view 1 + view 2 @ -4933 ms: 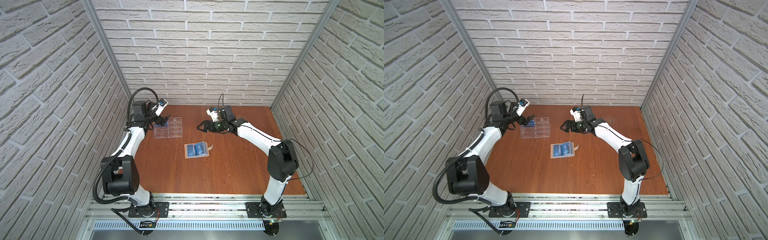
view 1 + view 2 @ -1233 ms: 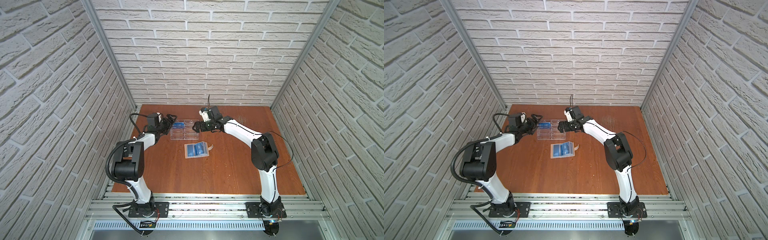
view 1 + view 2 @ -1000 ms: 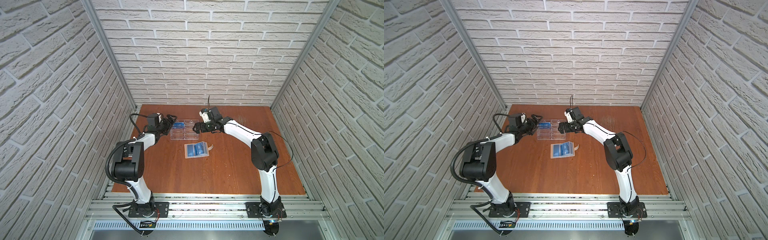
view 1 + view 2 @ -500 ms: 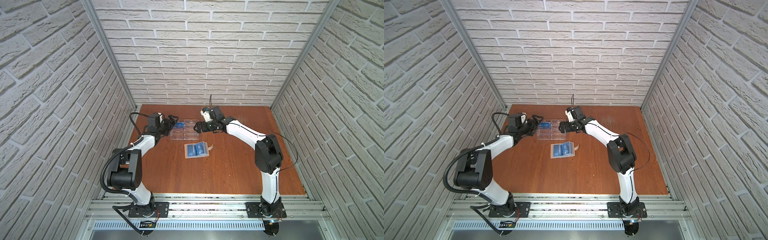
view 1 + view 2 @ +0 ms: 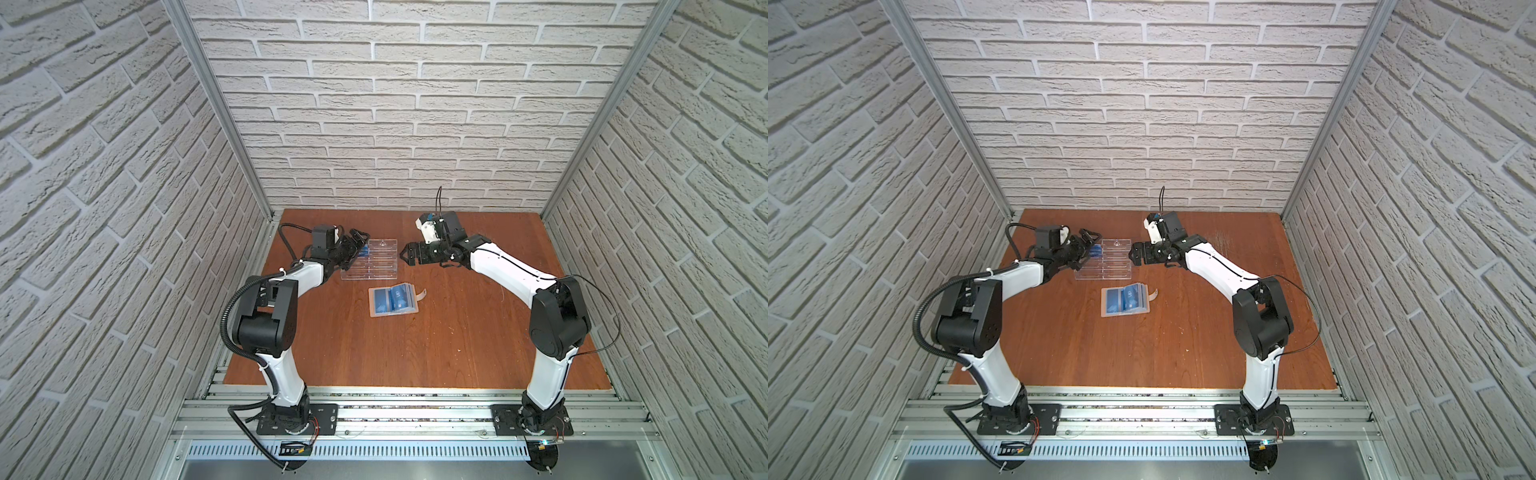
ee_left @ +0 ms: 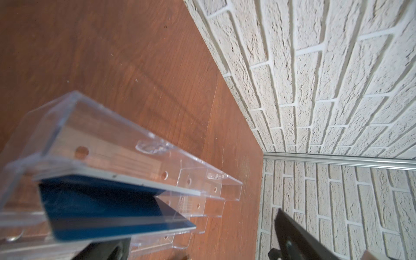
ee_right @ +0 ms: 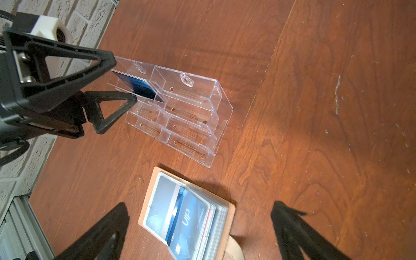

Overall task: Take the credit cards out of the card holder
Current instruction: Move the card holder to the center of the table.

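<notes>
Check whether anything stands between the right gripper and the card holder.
Nothing visible does. The right gripper hangs open over the table, and only bare tabletop lies between it and the open card holder, whose credit cards show uncovered. The clear acrylic rack stands beside that path, not across it.

The table (image 7: 315,112) is reddish-brown wood with darker grain and pale scratches. The walls (image 5: 415,104) carry a white brick pattern with lighter mortar lines. The holder (image 7: 149,198) is tan, its sleeves (image 7: 157,202) clear. The cards (image 7: 191,221) are blue with white lettering and a pale stripe. The rack (image 7: 191,117) is clear acrylic. The arms (image 5: 507,266) are white with black joints (image 5: 557,324); the rail (image 5: 415,415) is silver.
</notes>
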Robot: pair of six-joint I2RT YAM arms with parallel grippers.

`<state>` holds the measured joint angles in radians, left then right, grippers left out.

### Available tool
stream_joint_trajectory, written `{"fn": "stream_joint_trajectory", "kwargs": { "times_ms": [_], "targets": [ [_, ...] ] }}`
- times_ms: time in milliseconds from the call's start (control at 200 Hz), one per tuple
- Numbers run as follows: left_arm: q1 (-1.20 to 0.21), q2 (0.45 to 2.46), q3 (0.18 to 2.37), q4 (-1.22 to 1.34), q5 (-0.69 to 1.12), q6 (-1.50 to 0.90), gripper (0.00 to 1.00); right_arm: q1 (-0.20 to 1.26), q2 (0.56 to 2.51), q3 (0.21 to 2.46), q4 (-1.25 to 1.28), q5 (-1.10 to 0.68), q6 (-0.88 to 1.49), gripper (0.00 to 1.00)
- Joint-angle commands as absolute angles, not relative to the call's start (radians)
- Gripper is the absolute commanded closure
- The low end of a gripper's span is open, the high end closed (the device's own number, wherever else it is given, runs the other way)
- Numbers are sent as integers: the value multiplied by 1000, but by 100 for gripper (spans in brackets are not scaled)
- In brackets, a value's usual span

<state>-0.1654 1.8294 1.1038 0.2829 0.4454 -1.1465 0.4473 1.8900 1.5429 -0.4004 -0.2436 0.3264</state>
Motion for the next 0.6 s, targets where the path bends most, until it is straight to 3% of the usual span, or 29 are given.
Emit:
{"fn": "stream_joint_trajectory", "kwargs": {
  "times_ms": [0, 300, 595],
  "targets": [
    [-173, 1853, 1145, 351, 422, -1145, 2, 442, 1835, 1523, -373, -251, 321, 0],
    [-184, 1851, 1170, 339, 428, -1142, 2, 434, 1820, 1499, -373, -261, 321, 0],
    [-223, 1701, 1063, 280, 421, -1094, 2, 434, 1774, 1425, -389, -289, 329, 0]
  ]
}}
